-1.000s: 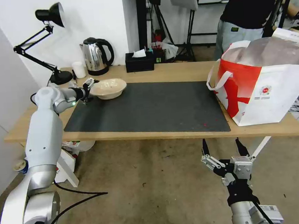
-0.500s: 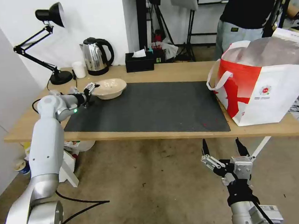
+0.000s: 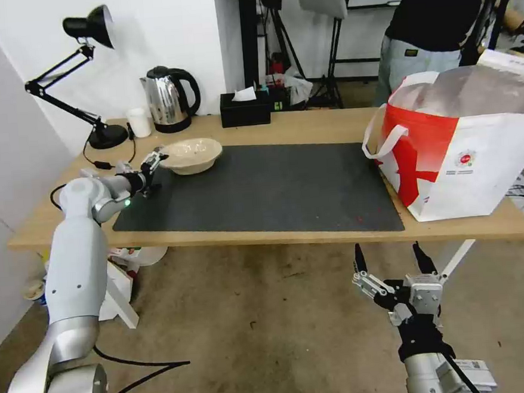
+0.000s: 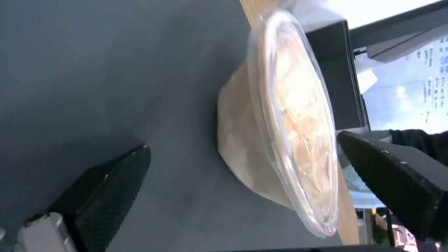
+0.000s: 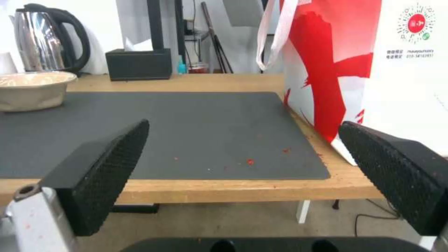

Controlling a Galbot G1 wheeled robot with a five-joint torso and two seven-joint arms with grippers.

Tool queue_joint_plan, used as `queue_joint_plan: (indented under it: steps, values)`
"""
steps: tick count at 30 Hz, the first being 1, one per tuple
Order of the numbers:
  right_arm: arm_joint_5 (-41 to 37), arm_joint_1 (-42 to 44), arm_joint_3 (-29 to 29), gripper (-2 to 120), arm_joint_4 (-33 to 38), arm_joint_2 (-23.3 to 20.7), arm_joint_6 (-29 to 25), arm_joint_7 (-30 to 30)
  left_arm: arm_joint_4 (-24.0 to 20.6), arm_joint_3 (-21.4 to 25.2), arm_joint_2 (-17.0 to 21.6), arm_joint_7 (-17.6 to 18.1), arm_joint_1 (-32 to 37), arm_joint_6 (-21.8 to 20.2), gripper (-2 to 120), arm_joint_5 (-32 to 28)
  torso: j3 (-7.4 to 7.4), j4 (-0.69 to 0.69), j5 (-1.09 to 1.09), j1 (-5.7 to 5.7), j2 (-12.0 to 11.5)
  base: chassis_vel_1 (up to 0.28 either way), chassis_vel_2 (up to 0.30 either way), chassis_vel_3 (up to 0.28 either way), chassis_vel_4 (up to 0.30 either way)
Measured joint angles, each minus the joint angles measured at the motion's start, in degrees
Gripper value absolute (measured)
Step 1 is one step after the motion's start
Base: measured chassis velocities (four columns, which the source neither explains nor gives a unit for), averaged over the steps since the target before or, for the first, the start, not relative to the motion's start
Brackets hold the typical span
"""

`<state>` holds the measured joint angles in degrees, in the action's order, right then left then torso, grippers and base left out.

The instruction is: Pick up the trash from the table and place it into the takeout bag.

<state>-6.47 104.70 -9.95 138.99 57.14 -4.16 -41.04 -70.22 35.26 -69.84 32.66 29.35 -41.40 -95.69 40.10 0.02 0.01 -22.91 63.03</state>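
Observation:
A shallow beige bowl [image 3: 191,155] of trash stands upright at the far left corner of the dark grey mat [image 3: 261,190] on the table [image 3: 305,127]. My left gripper [image 3: 152,166] is open just left of the bowl's rim, not gripping it. In the left wrist view the bowl [image 4: 261,140] lies ahead of the open left gripper [image 4: 243,140], clear of both fingers [image 4: 112,182]. The takeout bag [image 3: 456,147] stands at the table's right end. My right gripper [image 3: 392,259] is held open in front of the table's front edge, above table height; the right wrist view shows the bag [image 5: 336,70] and bowl [image 5: 33,89].
Along the table's far edge stand a black desk lamp [image 3: 92,76], a white cup [image 3: 139,122], a steel kettle [image 3: 170,98] and a black tissue box [image 3: 244,109]. A person stands behind the bag. Red crumbs [image 5: 250,161] dot the mat's near right part.
My left gripper has drawn back left and slightly down from the bowl's rim, leaving the bowl standing on the mat. The right arm has not moved.

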Motion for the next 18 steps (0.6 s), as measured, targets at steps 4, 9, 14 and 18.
queue_joint_plan:
  steps: [4,9,14,18]
  values:
    - [0.0,0.0,0.0,100,0.0,0.0,0.0,0.0,0.0,-0.5,-0.9,0.0,-0.7,0.0,100,0.4,0.02,-0.05,-0.04,-0.01,0.0,0.000,0.000,0.000,0.000]
    - [0.0,0.0,0.0,100,0.0,0.0,0.0,0.0,0.0,-0.6,-1.2,0.1,-1.2,0.0,100,0.4,0.01,-0.02,-0.02,-0.01,0.0,0.000,0.000,0.000,0.000]
    - [0.0,0.0,0.0,100,0.0,0.0,0.0,0.0,-0.3,-0.7,-1.5,0.1,-1.0,-0.1,100,0.5,0.02,-0.02,-0.02,-0.02,0.0,0.000,0.000,0.000,0.000]
    - [0.0,0.0,0.0,100,0.0,0.0,0.0,0.0,-0.4,-0.6,-1.8,-0.3,-1.0,0.0,100,0.8,0.01,-0.02,-0.01,-0.02,0.0,0.000,0.000,0.000,0.000]
